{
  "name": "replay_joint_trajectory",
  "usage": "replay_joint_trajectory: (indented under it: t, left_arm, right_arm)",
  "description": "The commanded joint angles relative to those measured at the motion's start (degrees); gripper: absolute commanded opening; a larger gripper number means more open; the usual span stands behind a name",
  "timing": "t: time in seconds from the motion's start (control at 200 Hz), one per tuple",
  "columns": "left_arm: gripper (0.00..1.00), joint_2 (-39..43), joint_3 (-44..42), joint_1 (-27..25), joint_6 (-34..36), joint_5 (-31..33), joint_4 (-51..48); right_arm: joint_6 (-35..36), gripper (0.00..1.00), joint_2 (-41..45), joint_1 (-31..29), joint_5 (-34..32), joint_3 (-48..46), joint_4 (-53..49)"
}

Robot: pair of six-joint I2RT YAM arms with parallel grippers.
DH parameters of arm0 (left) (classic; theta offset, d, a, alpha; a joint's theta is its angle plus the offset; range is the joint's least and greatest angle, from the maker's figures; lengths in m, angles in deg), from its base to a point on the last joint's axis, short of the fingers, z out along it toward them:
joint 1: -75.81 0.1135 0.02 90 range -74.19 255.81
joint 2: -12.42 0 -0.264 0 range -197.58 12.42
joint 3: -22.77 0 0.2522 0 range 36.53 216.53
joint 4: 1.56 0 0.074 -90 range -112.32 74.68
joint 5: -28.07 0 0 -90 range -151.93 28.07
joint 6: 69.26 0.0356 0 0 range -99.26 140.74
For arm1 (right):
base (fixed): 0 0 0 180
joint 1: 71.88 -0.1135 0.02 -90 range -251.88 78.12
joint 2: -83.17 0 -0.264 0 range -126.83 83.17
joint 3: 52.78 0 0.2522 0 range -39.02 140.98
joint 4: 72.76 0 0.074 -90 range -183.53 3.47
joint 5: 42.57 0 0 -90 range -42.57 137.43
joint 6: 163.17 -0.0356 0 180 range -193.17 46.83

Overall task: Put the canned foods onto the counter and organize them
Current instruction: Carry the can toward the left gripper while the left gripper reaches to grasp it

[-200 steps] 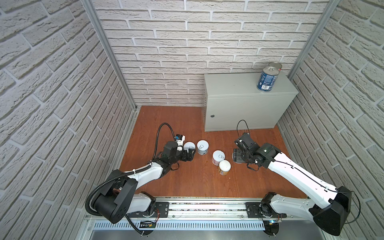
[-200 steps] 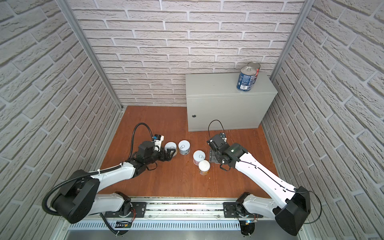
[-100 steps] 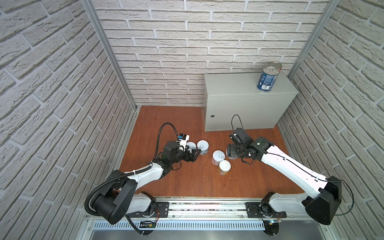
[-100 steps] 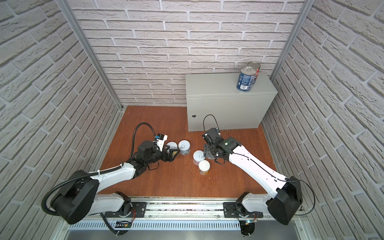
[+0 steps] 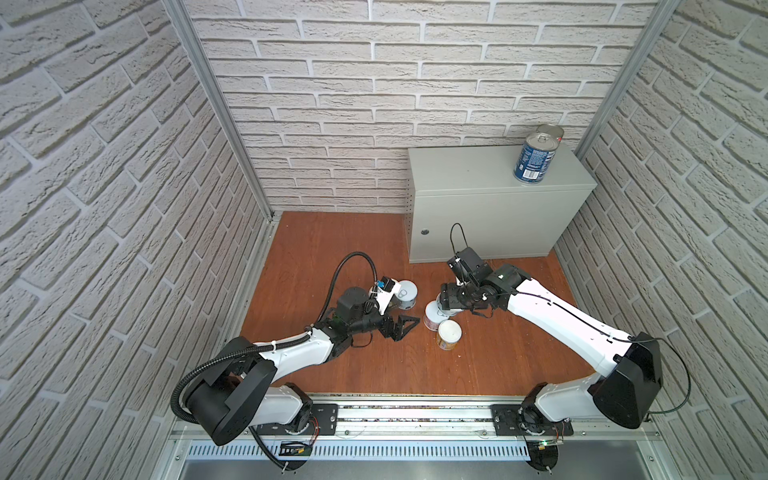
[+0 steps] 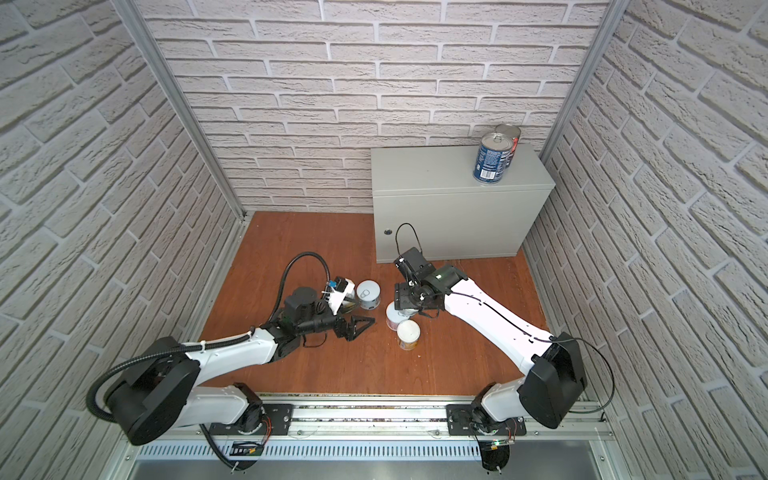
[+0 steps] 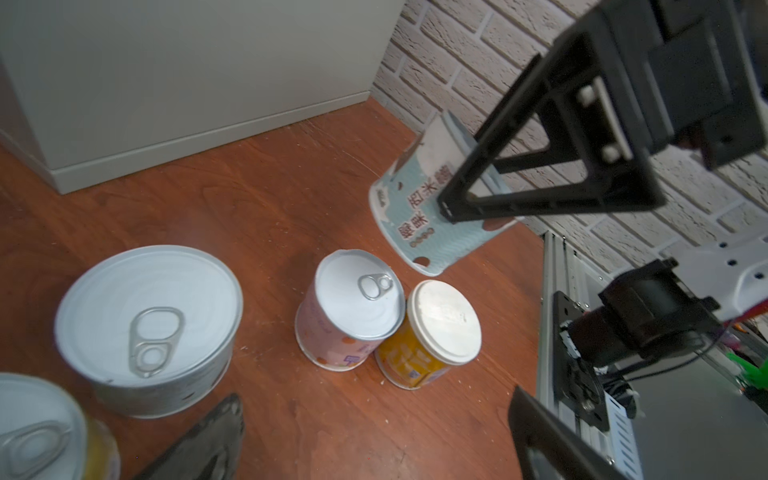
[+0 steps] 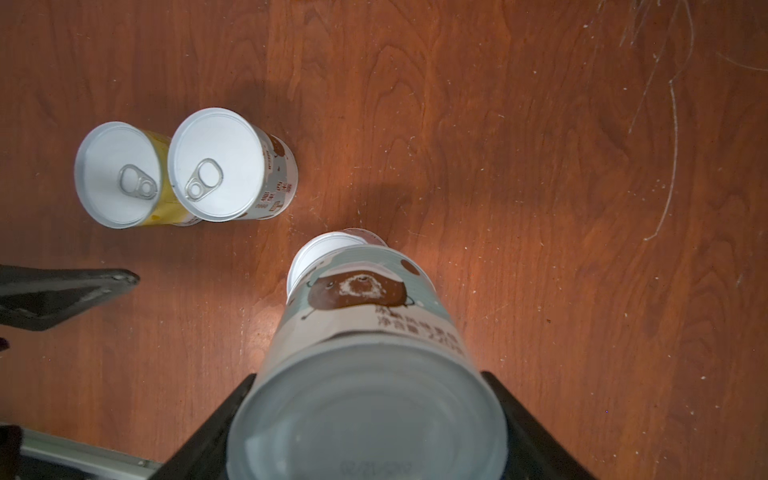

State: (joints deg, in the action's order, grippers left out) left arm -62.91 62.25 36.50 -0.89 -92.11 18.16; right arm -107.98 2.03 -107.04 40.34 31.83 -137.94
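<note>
Seven tins in all: four stand on the wooden floor (image 5: 316,257), one is in the air and two are up on the bench (image 5: 465,174). On the left, the left arm lies stretched low over the floor, its left end effector (image 5: 404,328) spread wide and empty, just beside the grey tin (image 5: 406,293). The yellow tin (image 8: 118,174) touching the grey one shows plainly only in the wrist views; in both top views the wrist camera covers most of it. Toward the middle, the pink tin (image 5: 432,318) and the orange tin (image 5: 449,336) touch. Over them the right arm reaches in with its wrist bent down, the right end effector (image 5: 451,300) clamped on a pale-blue-labelled tin (image 7: 432,224). The left wrist view shows this tin tilted and clear of the floor. Far right, a dark-blue tin (image 5: 534,160) stands near the bench's front edge, right of its middle, with a second tall tin (image 6: 510,134) close behind it.
</note>
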Motion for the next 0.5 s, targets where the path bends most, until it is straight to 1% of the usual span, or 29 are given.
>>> replay_joint_trajectory:
  t: [0.0, 0.13, 0.325, 0.495]
  left_arm:
    - [0.98, -0.15, 1.36, -1.33, 2.79, -1.64, 3.62]
    - [0.96, -0.17, 1.84, -2.56, 3.77, -1.56, 2.85]
    - [0.96, -0.12, 2.15, -3.66, 4.91, -1.38, 2.14]
    - [0.96, 0.26, 2.15, -4.39, 5.66, -1.29, 1.88]
  right_arm:
    - [1.55, 0.46, -0.01, -0.29, 3.76, 2.58, 3.35]
    - [3.10, 0.47, -1.10, -0.35, 8.07, 2.98, 3.43]
    - [5.09, 0.47, -2.77, -0.45, 11.87, 3.51, 2.73]
    - [5.74, 0.47, -3.65, -0.64, 16.24, 3.68, 4.09]
